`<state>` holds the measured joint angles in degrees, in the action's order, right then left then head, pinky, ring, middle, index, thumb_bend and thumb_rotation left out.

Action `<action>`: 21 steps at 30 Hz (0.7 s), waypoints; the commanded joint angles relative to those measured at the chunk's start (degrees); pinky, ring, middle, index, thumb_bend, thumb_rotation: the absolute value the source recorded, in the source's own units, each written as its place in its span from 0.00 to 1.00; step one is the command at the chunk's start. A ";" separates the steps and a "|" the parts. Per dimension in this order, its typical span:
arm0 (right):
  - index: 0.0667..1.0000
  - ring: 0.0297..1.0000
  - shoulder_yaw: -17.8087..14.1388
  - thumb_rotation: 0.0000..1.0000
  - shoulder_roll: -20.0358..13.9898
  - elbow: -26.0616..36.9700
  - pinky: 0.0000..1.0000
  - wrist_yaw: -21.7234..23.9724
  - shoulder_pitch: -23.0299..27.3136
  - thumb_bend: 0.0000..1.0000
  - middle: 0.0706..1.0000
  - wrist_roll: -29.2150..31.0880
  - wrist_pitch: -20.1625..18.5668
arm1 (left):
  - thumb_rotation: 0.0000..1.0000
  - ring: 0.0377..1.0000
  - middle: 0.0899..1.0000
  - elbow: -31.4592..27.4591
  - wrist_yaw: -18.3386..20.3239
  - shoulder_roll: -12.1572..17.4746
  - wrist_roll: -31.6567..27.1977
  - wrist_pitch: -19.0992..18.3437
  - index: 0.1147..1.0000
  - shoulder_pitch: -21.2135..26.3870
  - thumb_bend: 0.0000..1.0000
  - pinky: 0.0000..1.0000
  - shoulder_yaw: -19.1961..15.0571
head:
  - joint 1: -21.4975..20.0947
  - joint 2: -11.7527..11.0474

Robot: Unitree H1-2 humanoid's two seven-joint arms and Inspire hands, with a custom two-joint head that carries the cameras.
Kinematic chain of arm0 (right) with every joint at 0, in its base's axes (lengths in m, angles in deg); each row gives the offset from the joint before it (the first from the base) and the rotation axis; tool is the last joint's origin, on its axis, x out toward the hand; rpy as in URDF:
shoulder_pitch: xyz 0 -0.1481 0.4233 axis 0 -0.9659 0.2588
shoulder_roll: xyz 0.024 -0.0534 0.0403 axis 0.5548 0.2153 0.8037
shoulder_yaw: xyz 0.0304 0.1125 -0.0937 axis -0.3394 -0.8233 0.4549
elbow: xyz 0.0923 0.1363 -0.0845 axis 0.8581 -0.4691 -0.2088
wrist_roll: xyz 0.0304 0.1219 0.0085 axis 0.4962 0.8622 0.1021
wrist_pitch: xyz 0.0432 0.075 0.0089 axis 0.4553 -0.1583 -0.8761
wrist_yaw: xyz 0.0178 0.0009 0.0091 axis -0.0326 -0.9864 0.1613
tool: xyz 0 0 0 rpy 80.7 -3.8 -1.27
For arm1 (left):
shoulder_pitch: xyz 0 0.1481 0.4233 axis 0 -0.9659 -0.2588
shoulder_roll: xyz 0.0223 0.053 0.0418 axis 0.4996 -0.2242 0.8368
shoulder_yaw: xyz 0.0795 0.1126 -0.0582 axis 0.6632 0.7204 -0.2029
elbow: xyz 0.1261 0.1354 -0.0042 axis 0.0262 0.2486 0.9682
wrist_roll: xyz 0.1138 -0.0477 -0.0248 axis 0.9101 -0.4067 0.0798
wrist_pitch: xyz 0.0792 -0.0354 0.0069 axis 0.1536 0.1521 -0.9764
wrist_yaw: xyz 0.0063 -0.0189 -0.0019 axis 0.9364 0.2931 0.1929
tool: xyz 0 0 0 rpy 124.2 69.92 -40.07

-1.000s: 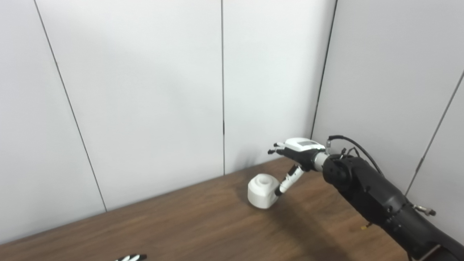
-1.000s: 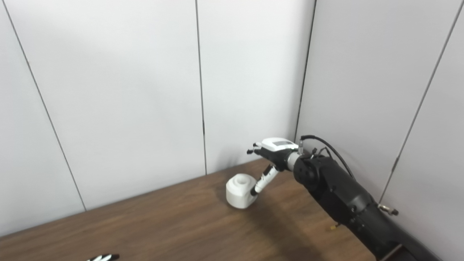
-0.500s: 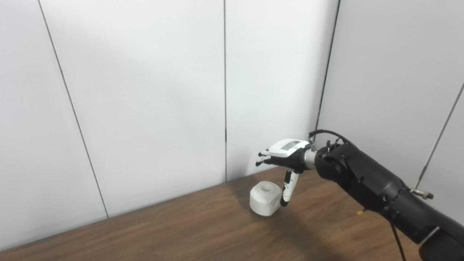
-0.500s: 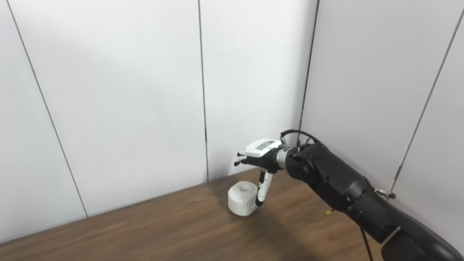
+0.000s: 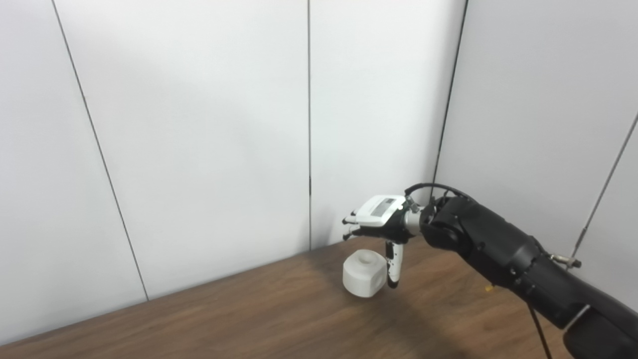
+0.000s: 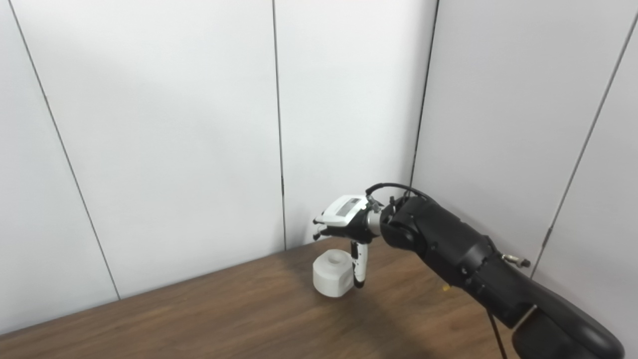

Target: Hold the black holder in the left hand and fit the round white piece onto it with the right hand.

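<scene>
My left hand is out of both views, and so is the black holder; I cannot see either. My right hand (image 5: 380, 223) reaches in on its black arm (image 5: 503, 257) and hangs just above the round white plastic piece (image 5: 364, 272), palm down. Its fingers (image 5: 349, 227) are spread apart and stretch over the piece's top without closing on it, while the thumb (image 5: 394, 264) points straight down along the piece's right side, very close to it; whether it touches I cannot tell. The hand holds nothing. The white piece stands upright on the brown wooden table (image 5: 259, 319), near the corner of the white panelled walls (image 5: 199, 124). It has a round hollow (image 6: 336, 257) in its top; its inside is too shadowed to make out.
</scene>
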<state>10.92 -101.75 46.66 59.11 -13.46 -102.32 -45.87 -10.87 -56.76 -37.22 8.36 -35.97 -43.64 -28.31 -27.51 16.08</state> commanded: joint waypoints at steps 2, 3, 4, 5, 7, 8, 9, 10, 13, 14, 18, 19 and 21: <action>0.87 1.00 -0.19 0.39 -1.78 1.50 0.95 -1.70 3.89 1.00 1.00 -2.31 3.56 | 0.04 0.97 0.93 -1.02 0.67 0.79 0.90 0.75 0.41 -0.56 0.51 1.00 0.64 | -0.03 0.18; 0.87 1.00 -0.06 0.38 -1.80 1.63 0.93 -1.86 3.99 1.00 0.99 -2.90 4.21 | 0.04 0.97 0.93 -1.18 0.78 0.77 0.79 0.64 0.41 -0.68 0.51 1.00 0.66 | 0.01 0.21; 0.87 1.00 -0.03 0.38 -1.73 1.75 0.93 -1.99 4.07 1.00 0.99 -3.33 4.76 | 0.04 0.97 0.94 -1.26 0.84 0.76 0.78 0.58 0.41 -0.76 0.51 1.00 0.71 | 0.01 0.21; 0.86 1.00 -0.12 0.37 -1.62 1.83 0.93 -2.06 4.10 1.00 0.99 -3.66 5.15 | 0.04 0.97 0.94 -1.33 0.85 0.76 0.86 0.55 0.41 -0.83 0.51 1.00 0.75 | -0.03 0.23; 0.86 1.00 -0.14 0.35 -1.24 1.54 0.93 -2.95 4.25 1.00 0.99 -4.68 5.92 | 0.04 0.97 0.93 -1.44 0.81 0.69 0.59 0.69 0.41 -1.01 0.51 1.00 0.69 | 0.01 0.28; 0.85 1.00 -0.11 0.34 -1.08 1.33 0.93 -3.59 4.32 1.00 0.98 -5.31 6.32 | 0.04 0.97 0.93 -1.55 0.88 0.65 0.40 0.63 0.41 -1.09 0.51 1.00 0.64 | 0.01 0.28; 0.85 1.00 -0.04 0.33 -0.96 1.10 0.93 -4.42 4.40 1.00 0.98 -5.98 6.84 | 0.04 0.97 0.93 -1.70 0.97 0.67 0.28 0.61 0.41 -1.15 0.51 1.00 0.62 | 0.02 0.44; 0.84 1.00 0.06 0.32 -0.84 0.73 0.93 -5.27 4.54 1.00 0.97 -6.52 7.49 | 0.04 0.97 0.93 -1.77 0.97 0.72 0.23 0.74 0.41 -1.17 0.51 1.00 0.61 | 0.02 0.44; 0.83 0.98 0.25 0.31 -0.44 -0.42 0.90 -7.26 4.89 1.00 0.95 -7.75 8.91 | 0.04 0.97 0.93 -1.87 0.87 0.84 0.08 1.06 0.41 -1.24 0.51 1.00 0.55 | 0.01 0.52; 0.83 0.98 0.21 0.30 -0.27 -0.66 0.90 -7.65 4.96 0.99 0.95 -8.01 9.10 | 0.04 0.97 0.93 -1.98 0.92 0.88 -0.03 1.04 0.41 -1.30 0.51 1.00 0.49 | 0.00 0.55; 0.81 0.97 -0.15 0.27 0.27 -0.76 0.90 -8.15 5.03 0.95 0.95 -8.57 8.82 | 0.04 0.97 0.94 -2.65 1.34 1.08 0.09 0.64 0.41 -1.40 0.51 1.00 0.49 | -0.24 0.58; 0.81 0.97 -0.23 0.27 0.34 -0.85 0.90 -8.36 5.02 0.94 0.95 -8.78 8.65 | 0.04 0.97 0.94 -2.74 1.29 1.08 0.15 0.74 0.41 -1.44 0.51 1.00 0.48 | -0.24 0.58; 0.81 0.97 -0.46 0.28 0.46 -1.10 0.89 -8.88 4.92 0.93 0.95 -9.38 8.21 | 0.04 0.97 0.93 -2.80 1.27 1.12 -0.04 1.14 0.41 -1.52 0.51 1.00 0.40 | -0.40 0.70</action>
<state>11.97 -99.81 45.00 52.15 -11.65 -111.30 -37.56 -12.73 -56.19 -37.04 7.98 -35.99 -45.08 -28.27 -27.86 16.70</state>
